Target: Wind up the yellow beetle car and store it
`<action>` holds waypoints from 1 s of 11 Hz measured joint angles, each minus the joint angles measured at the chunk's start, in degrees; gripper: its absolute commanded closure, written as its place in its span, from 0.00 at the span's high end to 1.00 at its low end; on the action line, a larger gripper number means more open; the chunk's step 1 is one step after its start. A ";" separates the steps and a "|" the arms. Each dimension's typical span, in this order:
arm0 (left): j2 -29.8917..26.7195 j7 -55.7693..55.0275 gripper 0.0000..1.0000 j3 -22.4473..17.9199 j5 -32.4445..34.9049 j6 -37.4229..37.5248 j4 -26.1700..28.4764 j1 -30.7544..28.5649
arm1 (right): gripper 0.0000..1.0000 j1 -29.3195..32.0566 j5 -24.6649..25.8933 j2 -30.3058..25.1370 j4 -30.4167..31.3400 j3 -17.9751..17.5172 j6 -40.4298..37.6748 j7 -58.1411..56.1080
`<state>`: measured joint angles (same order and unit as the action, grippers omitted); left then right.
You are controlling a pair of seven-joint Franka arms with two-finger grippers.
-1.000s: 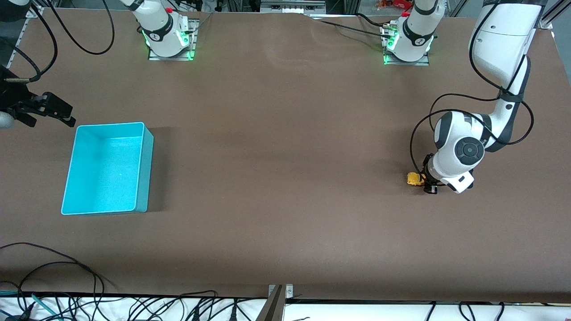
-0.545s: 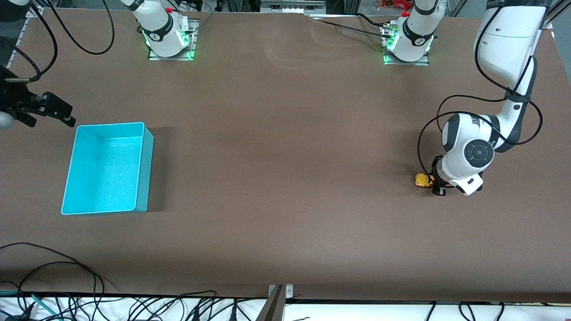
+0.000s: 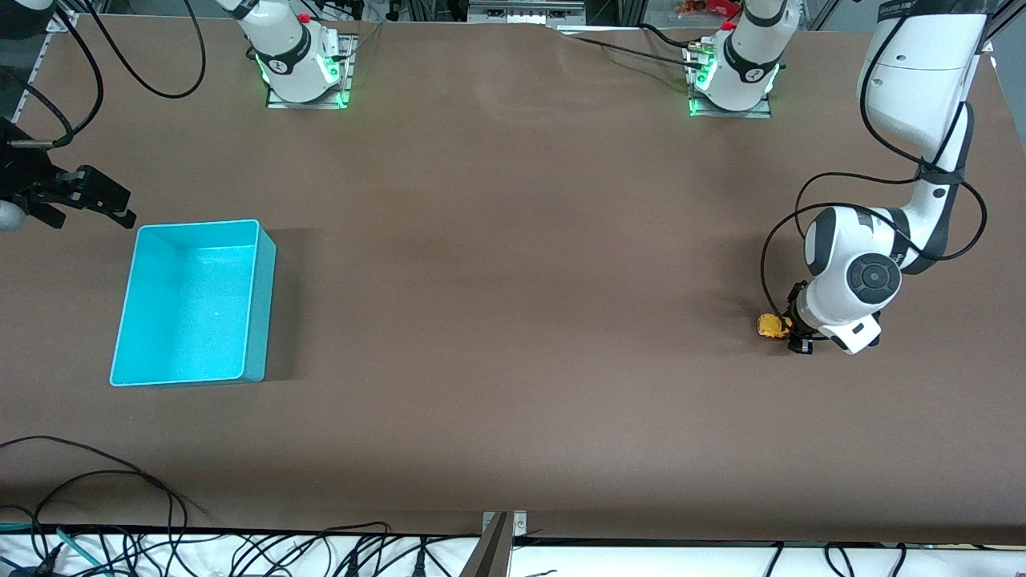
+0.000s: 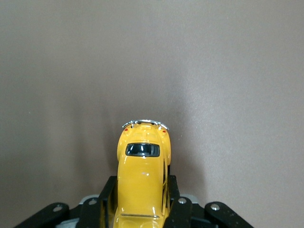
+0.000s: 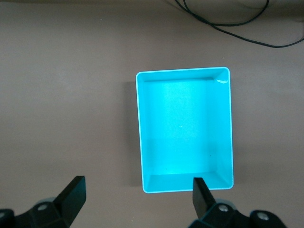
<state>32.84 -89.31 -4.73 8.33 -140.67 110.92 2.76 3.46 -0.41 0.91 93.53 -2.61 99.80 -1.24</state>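
Car: tiny yellow-orange plastic beetle-shaped toy car [image 3: 771, 325] with dark windows, low on the brown worktop [image 3: 513, 320] at the left arm's end, wheels apparently on the surface, though contact cannot be confirmed.
Left pincer: left pincer [image 4: 141, 209] clamped on the car's flanks, one black finger on each side of the body; in the front view it shows at [image 3: 793, 330], tucked under the white wrist.
Car axis: long axis runs straight out from the pincer along the worktop; the end with the chrome bumper [image 4: 144, 123] and small dark window [image 4: 142, 149] points away from the wrist, the other end sits between the fingers.
Axis vs bin: in the front view the car lies roughly lengthwise along the worktop, its free end toward the right arm's end.
Bin: open rectangular cyan plastic bin [image 3: 260, 300], empty, at the right arm's end of the worktop, well apart from the car.
Right pincer: right pincer [image 5: 137, 199] with fingers wide apart, holding nothing, waiting over bare worktop just beside the bin; seen at [image 3: 100, 196] in the front view.
Nearer arm: left arm has the car; right arm is the one next to the bin.
Key relation: judged, wind-up means dragging along that long axis with wheels pressed down; storing then needs a long carry across, or a handover.
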 measured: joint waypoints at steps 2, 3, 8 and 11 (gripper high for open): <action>0.30 0.67 0.00 -0.65 0.01 0.00 -0.37 -0.10 | 1.00 0.00 0.00 0.00 0.00 0.00 0.00 0.00; 0.40 0.85 0.00 -0.80 0.03 0.00 -0.50 -0.20 | 1.00 0.00 0.00 0.00 0.00 0.00 0.00 0.00; 0.59 0.91 0.42 -1.20 0.10 0.00 -0.75 -0.24 | 1.00 0.00 0.00 0.00 0.00 0.00 0.00 0.00; 0.87 0.89 1.00 -1.39 0.10 -0.06 -0.94 -0.29 | 1.00 0.00 0.00 0.00 0.00 0.00 0.00 0.00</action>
<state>33.70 -88.42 -6.12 8.43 -140.74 109.98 2.47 3.46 -0.41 0.92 93.53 -2.61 99.80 -1.24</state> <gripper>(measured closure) 0.520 0.000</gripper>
